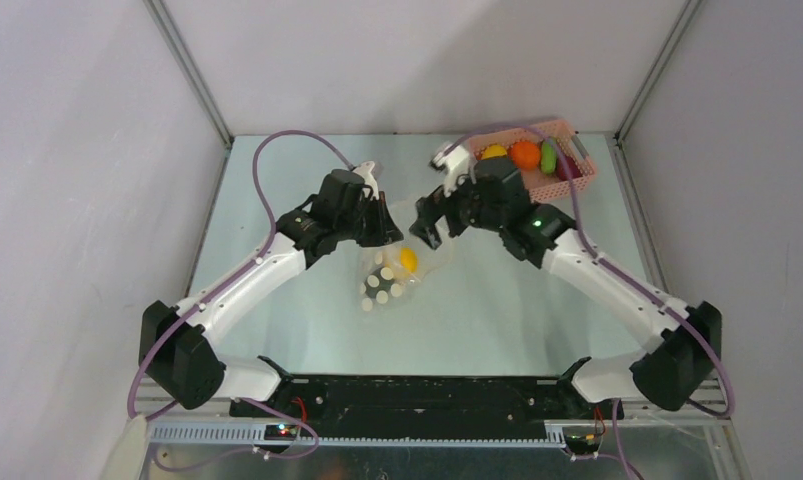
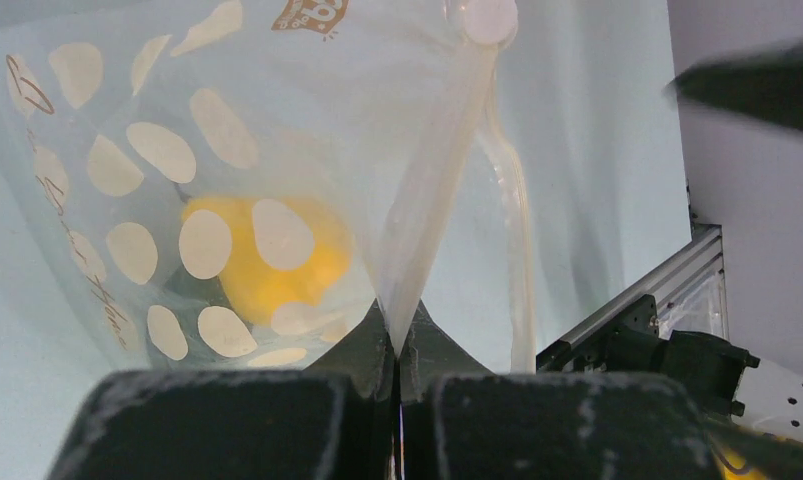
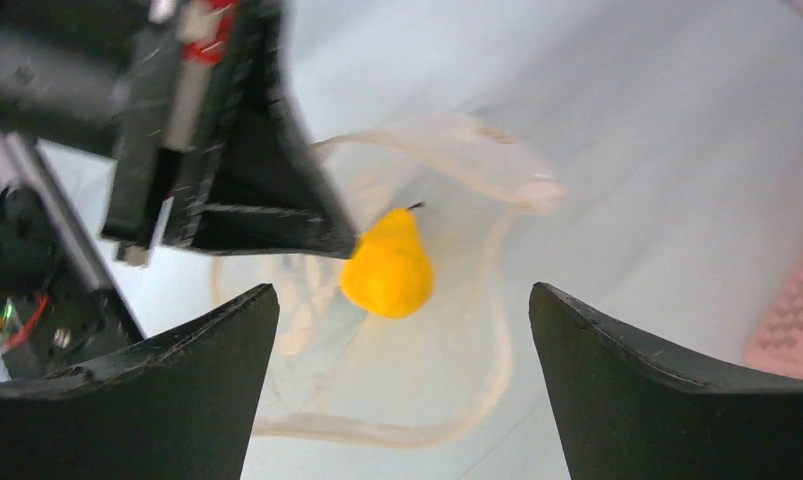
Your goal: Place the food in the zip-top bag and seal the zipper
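Loading in hand: zip-top bag is pinched by the closed left claw; right claw gapes empty — pear apparently bagged. Remaining food is to be fetched from the far basket next.

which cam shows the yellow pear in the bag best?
Right wrist: the yellow pear sits centered, whole, stem visible. Left wrist shows it only as a blur behind the dotted zip-top bag. Top external shows a tiny yellow spot.

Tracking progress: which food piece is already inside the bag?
The yellow pear, visible through the dotted bag. The orange piece and green piece sit in the pink basket.
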Robot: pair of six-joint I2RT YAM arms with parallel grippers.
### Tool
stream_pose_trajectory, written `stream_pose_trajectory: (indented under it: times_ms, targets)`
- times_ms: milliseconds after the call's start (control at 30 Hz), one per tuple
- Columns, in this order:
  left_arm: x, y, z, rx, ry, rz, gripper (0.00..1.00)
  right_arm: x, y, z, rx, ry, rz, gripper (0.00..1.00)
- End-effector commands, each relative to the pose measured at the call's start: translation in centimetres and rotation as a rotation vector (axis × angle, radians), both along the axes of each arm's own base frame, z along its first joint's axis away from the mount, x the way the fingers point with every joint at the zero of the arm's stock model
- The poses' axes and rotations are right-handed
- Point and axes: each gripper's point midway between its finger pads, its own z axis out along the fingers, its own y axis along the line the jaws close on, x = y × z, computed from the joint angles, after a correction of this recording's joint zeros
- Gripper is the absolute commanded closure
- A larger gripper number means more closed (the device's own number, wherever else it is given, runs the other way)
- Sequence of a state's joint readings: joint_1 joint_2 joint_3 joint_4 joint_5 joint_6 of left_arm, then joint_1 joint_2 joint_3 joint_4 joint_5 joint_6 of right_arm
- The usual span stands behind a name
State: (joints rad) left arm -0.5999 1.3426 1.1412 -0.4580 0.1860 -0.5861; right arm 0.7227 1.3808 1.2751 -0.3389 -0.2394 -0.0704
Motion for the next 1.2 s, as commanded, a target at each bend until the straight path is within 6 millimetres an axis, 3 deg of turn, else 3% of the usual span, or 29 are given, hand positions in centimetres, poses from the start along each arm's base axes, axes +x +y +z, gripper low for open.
stream_pose_trajectory:
  times_ms: [0, 33, 67, 100, 200, 300, 333, 367, 400, 433, 467, 500, 533, 567, 600, 633, 667, 700, 733, 767, 800, 833, 1167]
  targets:
    - [0.5, -0.2, 2.3, -0.026, -0.065, 0.001, 1.00, 4.6, -6.1, 3.7, 0.117, -0.010, -0.316, 0.01]
    - [0.5, -0.2, 2.3, -0.022, -0.067, 0.001, 1.00, 5.5, -7.2, 3.8, 0.156, 0.027, -0.391, 0.01]
    - [0.5, -0.2, 2.3, -0.022, -0.069, 0.000, 1.00, 7.3, -9.8, 3.6, 0.166, 0.038, -0.499, 0.01]
    - [0.6, -0.2, 2.3, -0.021, -0.069, 0.001, 1.00, 8.2, -10.7, 3.1, 0.199, 0.082, -0.562, 0.01]
    - [0.7, 0.1, 2.1, -0.007, -0.076, 0.004, 1.00, 11.4, -16.1, 1.4, 0.238, 0.150, -0.782, 0.01]
    - [0.6, 0.2, 1.7, 0.009, -0.077, -0.001, 1.00, 14.0, -18.9, -1.3, 0.231, 0.208, -0.915, 0.01]
    - [0.6, 0.2, 1.5, 0.013, -0.077, -0.006, 1.00, 15.0, -20.1, -1.3, 0.230, 0.202, -0.963, 0.01]
    - [0.6, 0.3, 1.4, 0.015, -0.076, -0.007, 1.00, 15.9, -21.0, -2.8, 0.196, 0.225, -1.005, 0.01]
    - [0.6, 0.3, 1.3, 0.018, -0.074, -0.008, 1.00, 16.8, -21.2, -2.3, 0.196, 0.216, -1.018, 0.01]
    - [0.6, 0.2, 1.2, 0.018, -0.072, -0.009, 1.00, 17.6, -21.6, -4.1, 0.152, 0.251, -1.046, 0.01]
    - [0.6, 0.2, 1.2, 0.019, -0.073, -0.010, 1.00, 18.7, -21.6, -2.9, 0.166, 0.230, -1.053, 0.02]
    - [0.6, 0.1, 1.2, 0.017, -0.073, -0.014, 1.00, 20.2, -21.8, -3.4, 0.146, 0.238, -1.078, 0.02]
    - [0.6, 0.0, 1.2, 0.014, -0.077, -0.022, 1.00, 21.3, -21.9, -5.4, 0.113, 0.270, -1.096, 0.02]
    - [0.6, -0.1, 1.2, 0.010, -0.076, -0.029, 1.00, 22.4, -22.2, -4.4, 0.115, 0.252, -1.118, 0.02]
    - [0.5, -0.2, 1.3, 0.007, -0.081, -0.032, 1.00, 23.3, -22.2, -6.6, 0.077, 0.288, -1.132, 0.02]
    - [0.5, -0.1, 1.3, 0.008, -0.083, -0.033, 1.00, 24.2, -22.4, -5.3, 0.081, 0.274, -1.147, 0.02]
    - [0.5, -0.1, 1.3, 0.007, -0.085, -0.033, 1.00, 25.0, -22.5, -7.5, 0.045, 0.309, -1.162, 0.02]
    - [0.6, 0.0, 1.3, 0.011, -0.088, -0.030, 1.00, 25.7, -22.7, -6.4, 0.047, 0.294, -1.176, 0.03]
    - [0.5, 0.0, 1.3, 0.011, -0.090, -0.029, 1.00, 26.1, -22.8, -8.3, 0.010, 0.326, -1.191, 0.04]
    - [0.6, 0.1, 1.3, 0.012, -0.093, -0.025, 1.00, 26.9, -23.0, -7.4, 0.021, 0.302, -1.212, 0.05]
    - [0.5, 0.1, 1.3, 0.012, -0.092, -0.025, 1.00, 27.0, -23.2, -8.9, -0.014, 0.324, -1.225, 0.07]
    - [0.5, 0.1, 1.3, 0.013, -0.094, -0.025, 1.00, 27.5, -23.3, -8.6, -0.010, 0.318, -1.231, 0.07]
    - [0.5, 0.1, 1.1, 0.012, -0.090, -0.031, 1.00, 27.3, -22.7, -14.4, -0.075, 0.429, -1.234, 0.09]
